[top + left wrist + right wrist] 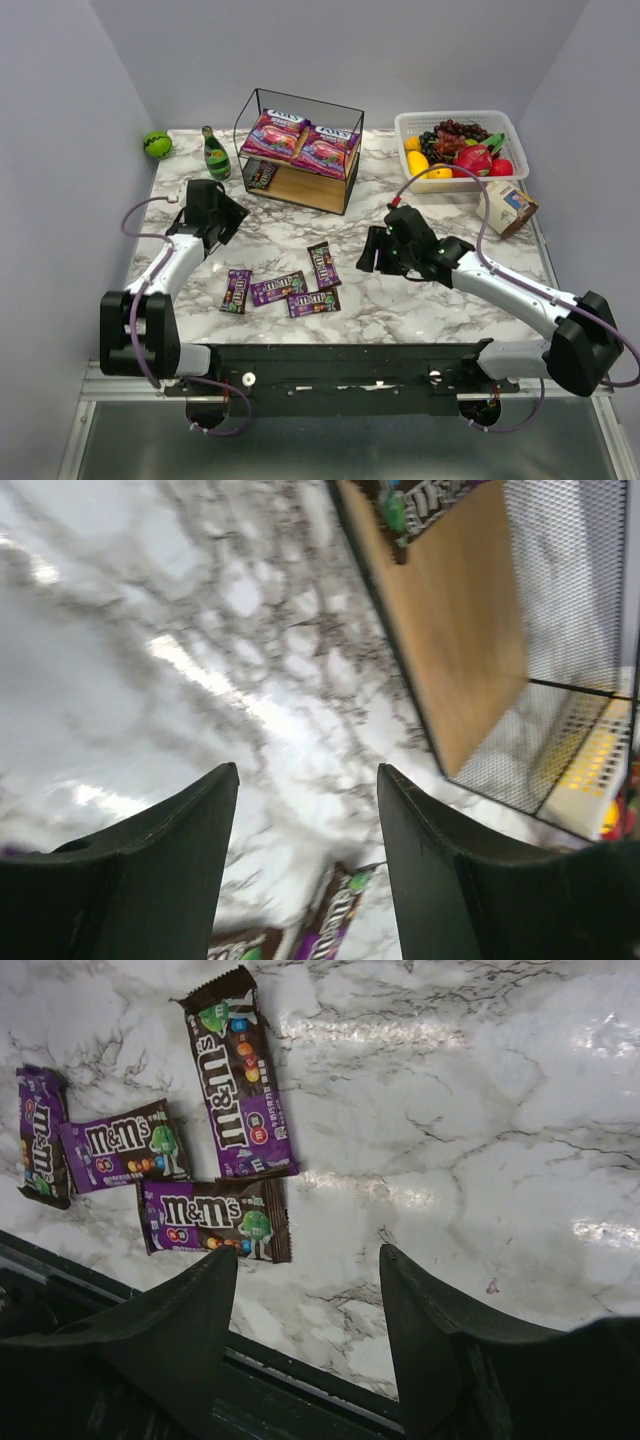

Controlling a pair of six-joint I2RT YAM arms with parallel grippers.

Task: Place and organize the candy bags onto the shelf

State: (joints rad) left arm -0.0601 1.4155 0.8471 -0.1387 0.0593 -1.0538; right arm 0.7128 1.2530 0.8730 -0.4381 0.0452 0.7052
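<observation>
Two FOX'S bags (275,132) (328,150) lying side by side on the shelf's (310,187) upper board, one M&M's packet (262,175) sitting on the lower board, four M&M's packets (278,288) lying clustered on the desk (400,310), left end effector (308,768) hovering wide and empty near the shelf, right end effector (308,1250) hovering wide and empty beside the cluster

Left arm (165,265): lower left of the top view, rising from its base and reaching up-frame. Left gripper (225,215): left of centre, fingers (160,850) spread apart, nothing between them. Right arm (505,288): lower right, stretched leftward to mid-frame. Right gripper (370,252): just right of centre, likewise parted and empty.
</observation>
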